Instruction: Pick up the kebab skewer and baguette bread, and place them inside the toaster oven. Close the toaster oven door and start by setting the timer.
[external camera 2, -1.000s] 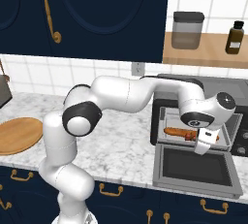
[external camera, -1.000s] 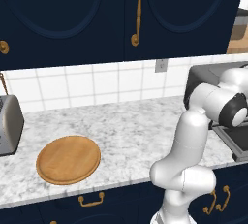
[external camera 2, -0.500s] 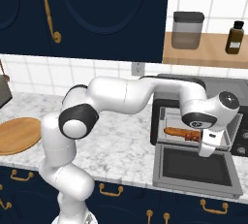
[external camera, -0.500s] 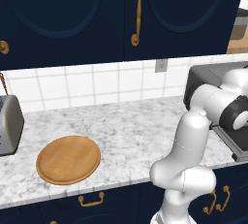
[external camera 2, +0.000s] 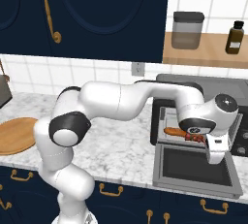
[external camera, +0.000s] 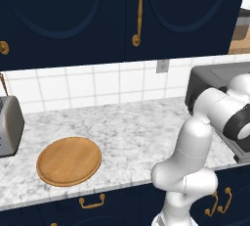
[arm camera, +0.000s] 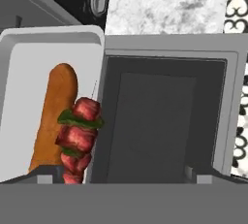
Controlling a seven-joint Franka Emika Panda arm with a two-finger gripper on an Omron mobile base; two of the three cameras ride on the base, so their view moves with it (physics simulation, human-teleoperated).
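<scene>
The dark grey toaster oven (external camera 2: 193, 97) stands at the counter's right end, with its door (external camera 2: 196, 167) folded down flat. On the pale tray (arm camera: 29, 53) inside lies the golden baguette bread (arm camera: 52, 116), and the kebab skewer (arm camera: 78, 138) rests against its side. Both also show in the right base view as baguette (external camera 2: 172, 132) and skewer (external camera 2: 193, 137). My gripper (external camera 2: 214, 156) hangs open over the lowered door, just outside the oven mouth. In the hand view the gripper (arm camera: 122, 173) has its fingertips (arm camera: 46, 173) spread wide, holding nothing.
A round wooden board (external camera: 69, 160) lies on the marble counter (external camera: 132, 132) to the left, and a silver pop-up toaster (external camera: 7, 124) stands at the far left. An oven knob (arm camera: 98, 3) shows beside the tray. A shelf (external camera 2: 208, 53) with a jar and a bottle hangs above.
The hand has drawn back from the oven mouth, to the right and lower over the open door. Skewer and baguette stay on the tray.
</scene>
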